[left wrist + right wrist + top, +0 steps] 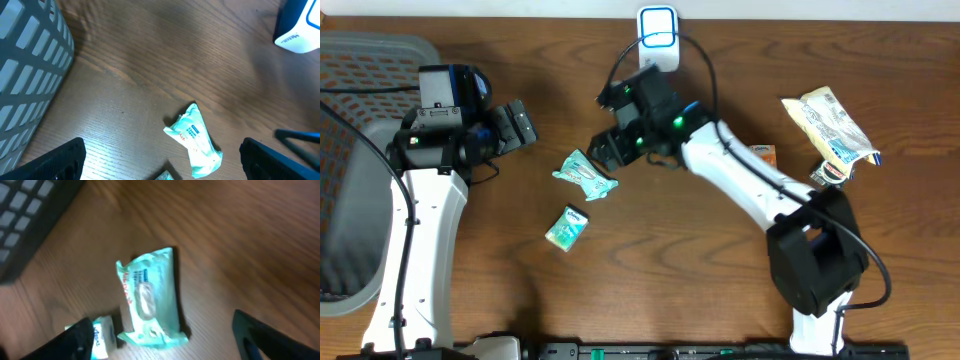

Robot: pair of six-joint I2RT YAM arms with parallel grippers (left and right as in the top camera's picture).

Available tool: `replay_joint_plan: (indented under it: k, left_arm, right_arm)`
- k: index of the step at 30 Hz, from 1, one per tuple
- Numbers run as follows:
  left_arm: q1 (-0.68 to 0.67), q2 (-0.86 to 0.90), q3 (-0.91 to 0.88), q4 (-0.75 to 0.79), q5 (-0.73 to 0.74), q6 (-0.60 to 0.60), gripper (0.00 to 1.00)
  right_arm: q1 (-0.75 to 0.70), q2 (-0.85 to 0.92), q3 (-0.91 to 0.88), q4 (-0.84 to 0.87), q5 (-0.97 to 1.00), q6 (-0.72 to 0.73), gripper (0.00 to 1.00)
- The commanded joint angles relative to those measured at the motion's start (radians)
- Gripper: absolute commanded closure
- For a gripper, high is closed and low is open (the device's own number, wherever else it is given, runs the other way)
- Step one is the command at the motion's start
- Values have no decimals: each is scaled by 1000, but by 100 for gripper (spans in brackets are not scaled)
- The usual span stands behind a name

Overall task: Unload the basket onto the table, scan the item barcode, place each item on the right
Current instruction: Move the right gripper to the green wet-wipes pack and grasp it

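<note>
Overhead, the teal packet [585, 173] lies flat on the table [720, 290], just beside the right gripper [605, 150] at its seven o'clock. The scanner [657, 35] stands well apart at twelve o'clock. The right gripper and the left gripper [520, 125] both gape wide and hold nothing. The likely trouble is that the soft wrapper slides or crumples as the fingers close, hiding its barcode, or that the smaller packet [566, 227] gets nudged.

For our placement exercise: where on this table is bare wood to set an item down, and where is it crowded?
Free: the front stretch between the small teal packet and the right arm's base; the back strip between the left arm and the scanner. Crowded: around the larger teal packet by the right claw, and near the cream bag.
</note>
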Motion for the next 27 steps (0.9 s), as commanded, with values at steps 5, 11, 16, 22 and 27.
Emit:
replay_joint_plan:
  k: [5, 11, 16, 22, 27]
  left_arm:
    - [3, 2, 6, -3, -9, 17, 2]
    - [3, 2, 6, -3, -9, 17, 2]
    - [3, 2, 6, -3, -9, 17, 2]
    - [3, 2, 6, -3, -9, 17, 2]
    - [3, 2, 6, -3, -9, 17, 3]
  right_arm:
    - [50, 39, -72, 75, 40, 37, 23]
    - [86, 113, -72, 107, 38, 32, 24]
    - [102, 172, -72, 117, 38, 29, 30]
    - [100, 178, -72, 105, 39, 30, 69]
    - [82, 160, -72, 89, 31, 38, 87]
